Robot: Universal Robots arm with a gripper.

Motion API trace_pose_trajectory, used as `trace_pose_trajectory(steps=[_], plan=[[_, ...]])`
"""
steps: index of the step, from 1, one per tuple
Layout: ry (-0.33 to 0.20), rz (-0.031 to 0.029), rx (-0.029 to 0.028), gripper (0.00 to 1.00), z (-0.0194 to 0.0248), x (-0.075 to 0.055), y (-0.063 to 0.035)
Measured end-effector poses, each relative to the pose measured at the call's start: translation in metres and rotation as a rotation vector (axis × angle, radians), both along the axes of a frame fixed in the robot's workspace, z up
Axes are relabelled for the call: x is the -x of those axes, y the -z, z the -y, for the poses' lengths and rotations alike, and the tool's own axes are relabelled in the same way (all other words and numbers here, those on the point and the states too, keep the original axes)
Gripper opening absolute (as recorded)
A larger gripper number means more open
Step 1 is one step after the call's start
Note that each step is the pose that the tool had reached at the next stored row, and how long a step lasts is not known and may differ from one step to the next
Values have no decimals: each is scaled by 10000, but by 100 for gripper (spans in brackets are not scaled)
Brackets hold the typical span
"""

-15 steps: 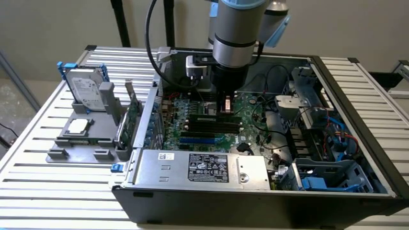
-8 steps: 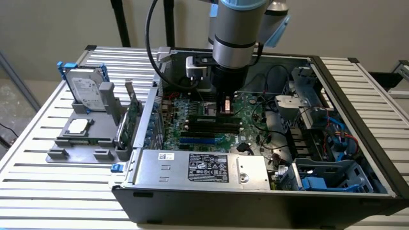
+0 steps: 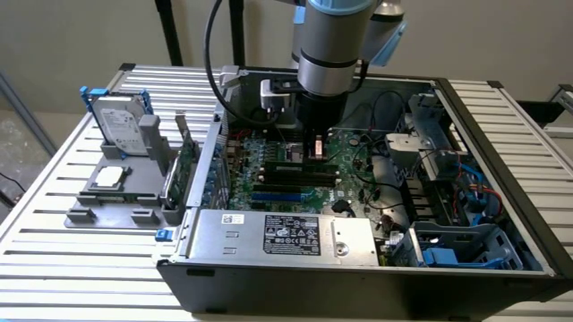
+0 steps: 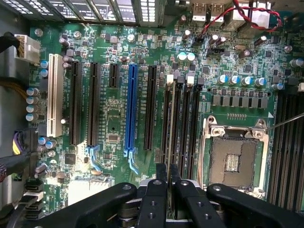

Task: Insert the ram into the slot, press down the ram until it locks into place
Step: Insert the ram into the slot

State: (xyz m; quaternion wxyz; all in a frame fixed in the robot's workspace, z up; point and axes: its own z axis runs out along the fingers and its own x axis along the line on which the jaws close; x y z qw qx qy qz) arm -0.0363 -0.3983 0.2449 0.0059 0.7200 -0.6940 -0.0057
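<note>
I see the ram (image 4: 169, 124) edge-on, a thin pale strip standing upright along the slot (image 4: 164, 135), which is the black memory socket nearest the blue socket (image 4: 131, 110). The hand (image 4: 168, 172) is clamped on the ram with one finger against each face. In the exterior view the arm (image 3: 327, 54) reaches low into the open computer case (image 3: 358, 282) on the tabletop (image 3: 45, 221). I cannot tell whether the stick is seated or the end clips have closed, because its lower edge and near end are hidden.
</note>
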Motion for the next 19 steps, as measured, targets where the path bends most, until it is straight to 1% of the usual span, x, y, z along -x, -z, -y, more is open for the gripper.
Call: trace_pose_trajectory(steps=[9, 19], plan=[[-59, 16, 2, 14, -9, 0, 30], [-64, 16, 31, 14, -19, 0, 80]])
